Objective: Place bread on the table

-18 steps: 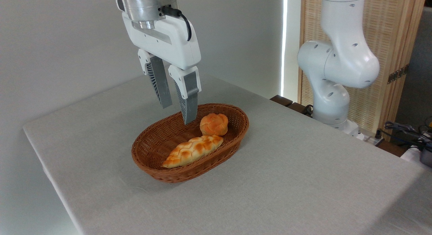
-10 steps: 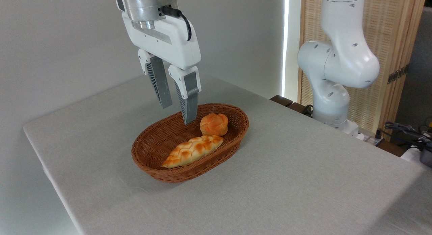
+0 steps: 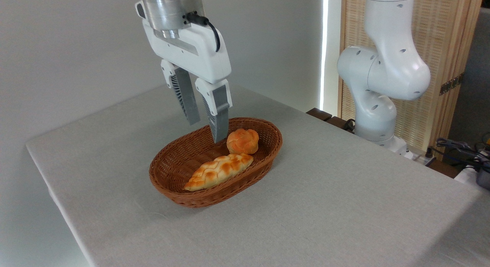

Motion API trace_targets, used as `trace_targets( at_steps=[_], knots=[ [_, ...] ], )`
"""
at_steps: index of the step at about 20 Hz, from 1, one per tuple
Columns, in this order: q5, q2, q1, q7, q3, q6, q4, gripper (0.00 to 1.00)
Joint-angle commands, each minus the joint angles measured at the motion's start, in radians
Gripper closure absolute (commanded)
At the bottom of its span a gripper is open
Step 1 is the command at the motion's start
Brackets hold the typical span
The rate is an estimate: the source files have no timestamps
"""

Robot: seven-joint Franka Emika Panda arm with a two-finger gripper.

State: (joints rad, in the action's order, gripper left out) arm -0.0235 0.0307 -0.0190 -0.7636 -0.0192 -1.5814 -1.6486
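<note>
the gripper (image 3: pixel 207 128) hangs over the left-rear part of the wicker basket (image 3: pixel 168 182), its fingers (image 3: pixel 219 123) apart and holding nothing, the nearer tip just left of the bread (image 3: pixel 242 141). the bread sits inside the basket at its right-rear end, touching the braided loaf (image 3: pixel 218 171) in front of it. the bun looks light and soft, likely to dent under a hard squeeze, so a gentle pinch across its round sides seems best, clear of the loaf. the grey worktop (image 3: pixel 344 198) spreads bare to the right
</note>
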Motion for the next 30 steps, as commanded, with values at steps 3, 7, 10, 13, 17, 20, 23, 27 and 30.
trace_targets(
  at_steps=[3, 7, 10, 13, 17, 20, 23, 27, 30],
  knots=[
    [0.002, 0.145, -0.007, 0.004, -0.028, -0.074, -0.229, 0.00],
    [-0.003, 0.207, -0.010, 0.000, -0.067, -0.097, -0.353, 0.00],
    [-0.117, 0.250, -0.018, 0.000, -0.087, -0.127, -0.471, 0.00],
    [-0.125, 0.265, -0.018, 0.001, -0.130, -0.175, -0.540, 0.00],
    [-0.127, 0.265, -0.021, 0.001, -0.165, -0.181, -0.600, 0.00],
    [-0.141, 0.264, -0.021, 0.003, -0.179, -0.218, -0.629, 0.00],
    [-0.167, 0.262, -0.021, 0.001, -0.189, -0.244, -0.651, 0.00],
    [-0.199, 0.259, -0.021, 0.001, -0.189, -0.255, -0.659, 0.00],
    [-0.207, 0.264, -0.018, -0.002, -0.186, -0.255, -0.651, 0.00]
  ],
)
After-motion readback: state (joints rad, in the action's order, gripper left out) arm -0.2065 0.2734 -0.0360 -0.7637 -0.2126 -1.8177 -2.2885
